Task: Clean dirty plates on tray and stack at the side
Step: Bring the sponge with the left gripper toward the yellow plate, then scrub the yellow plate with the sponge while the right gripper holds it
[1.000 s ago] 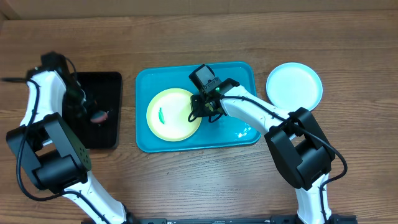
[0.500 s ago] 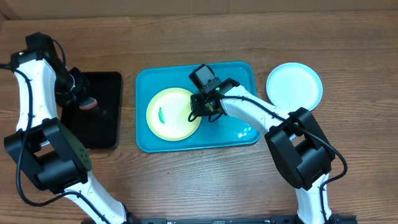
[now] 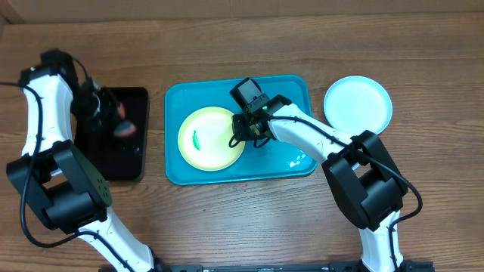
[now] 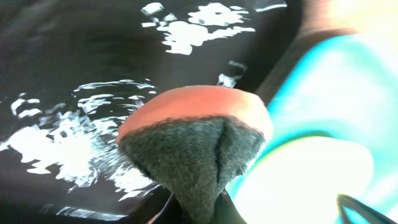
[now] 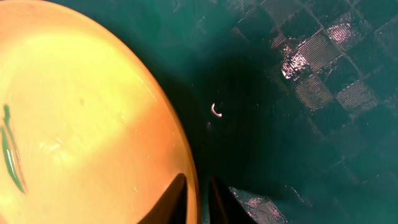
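A yellow-green plate (image 3: pixel 204 140) with a teal-green smear (image 3: pixel 196 140) lies on the turquoise tray (image 3: pixel 291 162). My right gripper (image 3: pixel 243 134) is at the plate's right edge. In the right wrist view its two fingers (image 5: pixel 198 199) stand close together, one on each side of the plate (image 5: pixel 81 112) rim, above the tray floor (image 5: pixel 298 124). A pale blue plate (image 3: pixel 358 103) rests on the table right of the tray. My left gripper (image 3: pixel 113 121) is shut on a red-and-grey sponge (image 4: pixel 199 130), held over the black tray (image 3: pixel 125 155).
The black tray's wet, glossy floor (image 4: pixel 74 74) lies under the sponge. Bare wooden table (image 3: pixel 242 219) runs in front of both trays and behind them.
My left arm has swung the sponge about over the black tray, first towards its left edge, then back to the right. The right arm and the yellow-green plate have not moved.
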Robot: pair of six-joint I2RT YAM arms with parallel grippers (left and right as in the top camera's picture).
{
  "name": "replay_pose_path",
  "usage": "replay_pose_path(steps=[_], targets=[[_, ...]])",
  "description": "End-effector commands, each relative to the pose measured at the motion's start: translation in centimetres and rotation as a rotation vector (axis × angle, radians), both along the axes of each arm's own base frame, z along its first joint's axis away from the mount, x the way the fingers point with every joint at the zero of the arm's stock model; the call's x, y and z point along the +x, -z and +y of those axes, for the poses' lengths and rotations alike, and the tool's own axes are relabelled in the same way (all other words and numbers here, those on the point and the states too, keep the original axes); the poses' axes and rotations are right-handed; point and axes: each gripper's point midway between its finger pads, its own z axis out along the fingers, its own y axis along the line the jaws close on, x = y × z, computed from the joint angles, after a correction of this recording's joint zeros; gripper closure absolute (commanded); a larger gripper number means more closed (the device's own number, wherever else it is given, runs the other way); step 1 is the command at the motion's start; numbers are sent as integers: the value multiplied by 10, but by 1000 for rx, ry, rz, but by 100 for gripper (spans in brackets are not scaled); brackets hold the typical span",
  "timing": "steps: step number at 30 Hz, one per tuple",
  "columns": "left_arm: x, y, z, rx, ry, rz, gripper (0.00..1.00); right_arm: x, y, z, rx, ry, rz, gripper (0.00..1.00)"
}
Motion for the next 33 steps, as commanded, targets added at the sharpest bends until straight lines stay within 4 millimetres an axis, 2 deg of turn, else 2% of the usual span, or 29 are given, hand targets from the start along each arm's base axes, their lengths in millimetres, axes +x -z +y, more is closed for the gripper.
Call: replay_pose_path(steps=[1, 5, 12, 13, 18, 20, 22, 24, 28, 33], targets=[[34, -48, -44, -225, 127, -225, 96, 1, 0, -3, -8, 8, -9, 82], [29, -41, -65, -219, 173, -177, 96, 1, 0, -2, -8, 8, -10, 81], [19, -23, -139, -194, 370, -104, 96, 3, -1, -2, -4, 10, -16, 81], [17, -17, -150, -169, 391, -88, 96, 3, -1, -2, -4, 10, -15, 81], [7, 18, -177, 21, 353, 18, 96, 1, 0, -3, -9, 10, -9, 82], [1, 31, -191, 66, 355, 37, 96, 1, 0, -4, -11, 10, -6, 86], [-4, 42, -209, 69, 398, 33, 96, 0, 1, -4, -13, 11, -3, 94], [-9, 49, -222, 71, 433, 26, 96, 0, 1, -5, -14, 11, -3, 96], [-15, 57, -239, 82, 448, 26, 96, 0, 1, -5, -14, 10, -3, 96], [-14, 60, -234, 152, 410, 30, 96, -1, 1, -5, -18, 10, 2, 96]])
